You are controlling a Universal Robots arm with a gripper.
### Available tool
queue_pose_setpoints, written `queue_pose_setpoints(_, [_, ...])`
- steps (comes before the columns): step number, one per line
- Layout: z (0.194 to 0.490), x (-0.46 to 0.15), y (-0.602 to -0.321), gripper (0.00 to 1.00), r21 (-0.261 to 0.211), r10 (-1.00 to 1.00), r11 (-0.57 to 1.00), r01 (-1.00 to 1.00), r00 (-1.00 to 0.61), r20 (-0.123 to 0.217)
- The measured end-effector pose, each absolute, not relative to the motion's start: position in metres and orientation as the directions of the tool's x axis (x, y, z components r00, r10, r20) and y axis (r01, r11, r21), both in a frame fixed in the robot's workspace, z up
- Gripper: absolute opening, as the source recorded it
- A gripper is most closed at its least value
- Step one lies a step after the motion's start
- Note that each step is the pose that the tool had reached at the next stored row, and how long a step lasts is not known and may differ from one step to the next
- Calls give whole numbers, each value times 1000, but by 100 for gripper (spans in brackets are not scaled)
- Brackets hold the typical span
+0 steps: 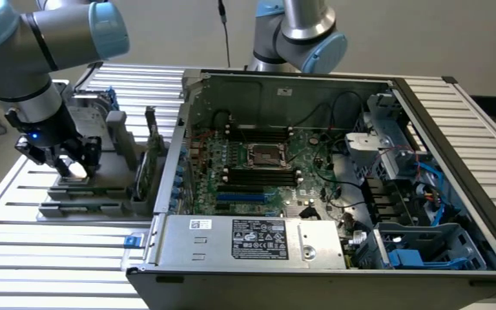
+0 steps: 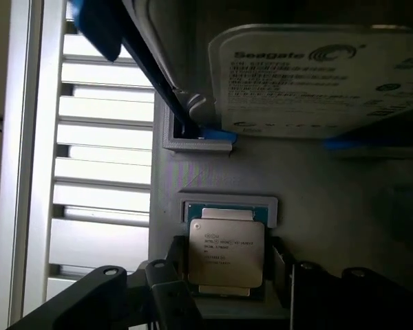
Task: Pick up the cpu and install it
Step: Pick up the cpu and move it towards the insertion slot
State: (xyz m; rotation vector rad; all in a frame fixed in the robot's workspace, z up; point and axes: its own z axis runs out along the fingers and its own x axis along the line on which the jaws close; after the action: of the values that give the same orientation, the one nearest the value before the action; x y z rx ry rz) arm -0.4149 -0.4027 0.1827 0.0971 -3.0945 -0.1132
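The cpu (image 2: 226, 253), a small square chip with a pale metal top and printed text, lies flat in a green-edged recess of the grey parts fixture (image 2: 316, 206). My gripper (image 2: 227, 268) is down over it, open, with one dark finger (image 2: 176, 260) close against one side of the chip and the other (image 2: 282, 265) a small gap off the opposite side. In the exterior view my gripper (image 1: 67, 169) hangs low over the fixture (image 1: 80, 194) at the exterior view's left. The dark metal-framed socket (image 1: 265, 154) sits mid-board in the open computer case.
A silver Seagate hard drive (image 2: 323, 75) in a blue-edged frame stands in the fixture just beyond the chip. The open case (image 1: 317, 258) has tall walls, cables and blue drive bays (image 1: 429, 248). A second arm (image 1: 304, 32) stands behind the case. Slatted table (image 1: 50, 258) surrounds everything.
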Motion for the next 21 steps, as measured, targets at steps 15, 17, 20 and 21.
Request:
queue_pose_setpoints(15, [196,-415,-403,55,87,-51,995,-48,-998,40])
queue_pose_setpoints(17, [203,-415,-403,55,89,-51,995,-48,-998,40])
queue_pose_setpoints(20, [216,-415,-403,55,90,-51,995,-48,-998,40])
queue_pose_setpoints(21, [221,-415,-403,55,90,-51,995,-48,-998,40])
